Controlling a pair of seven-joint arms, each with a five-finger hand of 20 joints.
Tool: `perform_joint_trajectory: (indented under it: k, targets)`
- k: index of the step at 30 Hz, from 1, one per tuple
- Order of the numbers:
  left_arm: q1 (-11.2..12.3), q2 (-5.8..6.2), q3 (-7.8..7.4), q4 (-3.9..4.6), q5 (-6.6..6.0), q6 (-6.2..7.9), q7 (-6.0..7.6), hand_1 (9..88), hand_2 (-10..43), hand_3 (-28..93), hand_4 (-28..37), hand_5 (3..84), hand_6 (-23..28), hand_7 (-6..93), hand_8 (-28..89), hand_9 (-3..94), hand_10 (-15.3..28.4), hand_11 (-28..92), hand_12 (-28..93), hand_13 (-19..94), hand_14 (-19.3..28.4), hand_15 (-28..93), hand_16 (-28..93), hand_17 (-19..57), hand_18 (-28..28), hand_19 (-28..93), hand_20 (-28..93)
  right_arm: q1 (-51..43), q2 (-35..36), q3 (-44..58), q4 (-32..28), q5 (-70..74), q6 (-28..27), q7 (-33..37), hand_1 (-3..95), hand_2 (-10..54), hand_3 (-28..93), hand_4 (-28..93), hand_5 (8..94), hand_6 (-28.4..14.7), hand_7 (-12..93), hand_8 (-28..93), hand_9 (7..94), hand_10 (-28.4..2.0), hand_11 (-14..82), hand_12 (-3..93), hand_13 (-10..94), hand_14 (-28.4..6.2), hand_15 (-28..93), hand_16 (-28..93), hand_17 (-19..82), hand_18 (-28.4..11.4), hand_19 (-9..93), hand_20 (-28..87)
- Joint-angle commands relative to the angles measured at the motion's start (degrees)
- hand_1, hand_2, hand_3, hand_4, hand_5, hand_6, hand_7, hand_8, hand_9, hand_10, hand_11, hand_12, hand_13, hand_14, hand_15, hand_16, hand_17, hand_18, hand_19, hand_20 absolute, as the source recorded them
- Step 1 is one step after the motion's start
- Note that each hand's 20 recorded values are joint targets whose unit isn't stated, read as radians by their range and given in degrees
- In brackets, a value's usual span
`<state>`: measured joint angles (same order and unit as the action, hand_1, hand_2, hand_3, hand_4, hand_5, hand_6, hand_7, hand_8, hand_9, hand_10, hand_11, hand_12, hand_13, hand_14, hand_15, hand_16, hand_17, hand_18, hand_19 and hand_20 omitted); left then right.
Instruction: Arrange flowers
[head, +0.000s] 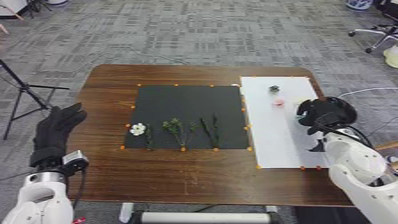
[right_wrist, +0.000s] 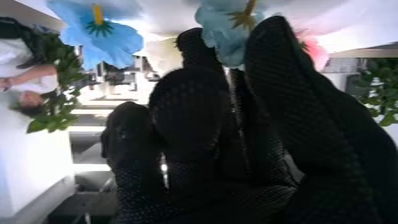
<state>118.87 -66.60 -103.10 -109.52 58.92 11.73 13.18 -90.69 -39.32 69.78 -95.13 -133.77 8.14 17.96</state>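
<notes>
Lying on dark mat and white sheet: small blooms and green stems

On the brown counter (head: 187, 175), a dark mat (head: 173, 100) carries a white flower (head: 138, 129) near its lower left corner in the head view. Just beside that flower is a slim green stem (head: 149, 137); farther right on the mat come a branching green sprig (head: 180, 131) and a narrow dark green sprig (head: 211, 132). To the mat's right, a white sheet (head: 275, 145) bears a small dark bloom (head: 274, 89) and, just below it in that view, a pink flower (head: 278, 102). Small orange markers (head: 184, 149) dot the edges of mat and sheet.

The right hand (head: 327, 111) is at the sheet's right side; I cannot tell whether it is wide, narrow or holding anything. In the right wrist view, a blue flower (right_wrist: 107, 42) and a pale blue flower (right_wrist: 222, 30) appear near its glove, with pink petals (right_wrist: 315, 52) and green leaves (right_wrist: 53, 90) also in sight. Contact between the glove and the pale blue flower is unclear. The left hand (head: 57, 131) is by the counter's left edge, opened out, its fingers extended and holding nothing
</notes>
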Motion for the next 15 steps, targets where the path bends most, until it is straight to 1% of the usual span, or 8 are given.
perform_joint_trajectory:
  k: [1,4,8,10,11,12,15]
  targets:
    - [-0.03,-0.31,-0.31,-0.50,0.02,-0.26,-0.52,19.5,14.6,62,-28.3,52.7,4.3,12.6,-7,51.3,15.9,22,13,39,17.4,20,0,7.1,11.1,9,17,2.53,0.00,-3.19,2.24,-1.12,5.79,-2.34,61.5,-9.5,56,-18,71.5,2.7,23,5,82.7,-9.9,5.2,31.6,85,-3.3,59,32,54,-15.6,92,50]
    - [0.11,-0.09,-0.91,-0.70,0.04,-0.17,-0.42,19.4,14.6,62,-28.3,52.7,4.3,12.6,-7,51.3,15.9,22,13,39,17.4,20,0,7.1,11.1,9,17,4.68,1.15,-4.66,1.04,0.49,7.34,-2.35,62.1,-9.5,55,-18,75.5,3.0,23,6,86.4,-9.7,5.0,32.6,87,-2.9,58,32,56,-15.5,92,50]
    - [0.08,1.06,-2.07,-0.86,0.04,0.13,-0.50,19.1,14.5,62,-28.3,52.8,4.3,12.6,-7,51.3,15.9,22,13,39,17.4,20,0,7.1,11.1,9,17,10.68,3.22,-7.71,-1.95,2.75,8.95,-2.41,61.9,-9.5,56,-17,76.9,3.0,23,6,87.7,-9.9,5.3,32.8,88,-2.8,58,32,56,-15.4,93,50]
    - [-0.28,1.71,-2.62,-0.65,0.13,0.35,-0.46,19.2,14.5,62,-28.3,52.8,4.3,12.6,-7,51.4,15.9,22,13,39,17.4,20,0,7.1,11.1,9,17,15.38,4.11,-10.16,-3.41,3.74,9.26,-2.74,61.6,-9.5,56,-17,77.2,2.9,23,5,87.9,-10.0,5.2,32.9,88,-2.7,58,32,57,-15.5,93,50]
    - [-0.61,2.20,-2.79,-0.35,0.05,0.41,-0.27,19.2,14.6,62,-28.3,52.8,4.3,12.6,-7,51.4,15.9,22,13,39,17.4,20,0,7.0,11.1,9,17,18.72,4.53,-12.02,-4.20,4.63,9.45,-2.98,61.6,-9.5,56,-17,77.4,2.8,23,6,88.0,-10.0,5.1,33.0,88,-2.7,58,32,57,-15.5,93,50]
    - [-0.65,2.39,-2.97,-0.22,0.08,0.50,-0.21,19.3,14.6,62,-28.3,52.8,4.3,12.6,-7,51.4,15.9,22,13,39,17.5,20,0,7.1,11.1,9,17,21.04,4.57,-13.45,-4.51,5.20,9.48,-3.13,61.6,-9.5,56,-16,77.6,2.8,23,5,88.0,-10.0,5.1,33.0,88,-2.7,58,33,57,-15.5,93,50]
    - [-1.28,2.94,-2.84,0.35,-0.25,1.82,0.25,19.3,14.5,62,-28.3,52.8,4.2,12.5,-7,51.4,15.9,22,13,39,17.4,20,0,7.1,11.1,9,17,32.93,3.33,-21.59,-4.14,6.48,9.66,-4.29,61.5,-9.5,57,-16,77.9,2.9,22,6,88.3,-10.0,5.0,33.2,88,-2.4,58,33,57,-15.4,93,50]
